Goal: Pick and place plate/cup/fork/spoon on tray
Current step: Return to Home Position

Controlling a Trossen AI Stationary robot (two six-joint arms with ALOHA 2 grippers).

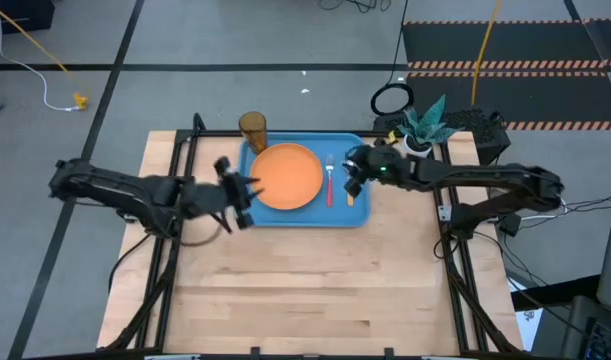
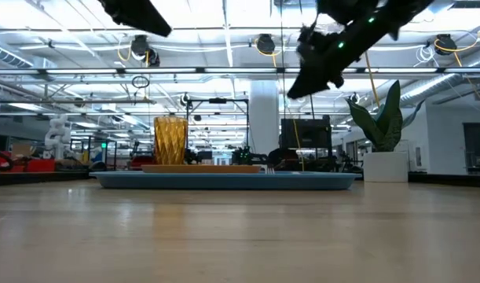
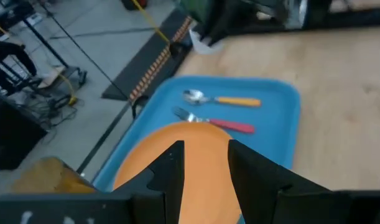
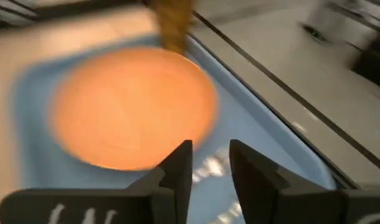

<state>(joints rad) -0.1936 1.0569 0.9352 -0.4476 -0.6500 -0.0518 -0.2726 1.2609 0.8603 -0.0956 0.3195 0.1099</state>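
The light-blue tray (image 1: 357, 215) lies at the table's far middle. On it rest the orange plate (image 1: 285, 176), the red-handled fork (image 1: 329, 185) and the orange-handled spoon (image 1: 349, 192), side by side right of the plate. The amber cup (image 1: 252, 128) stands upright at the tray's far left corner. My left gripper (image 1: 247, 192) hovers open over the tray's left edge, nothing between its fingers (image 3: 171, 168). My right gripper (image 1: 353, 175) hovers open above the fork and spoon, also empty (image 4: 209, 146). In the low view both are well above the tray (image 2: 224, 181).
A potted plant (image 1: 422, 130) stands at the table's far right corner, close behind my right arm. Bare wooden tabletop (image 1: 305, 285) stretches from the tray to the near edge.
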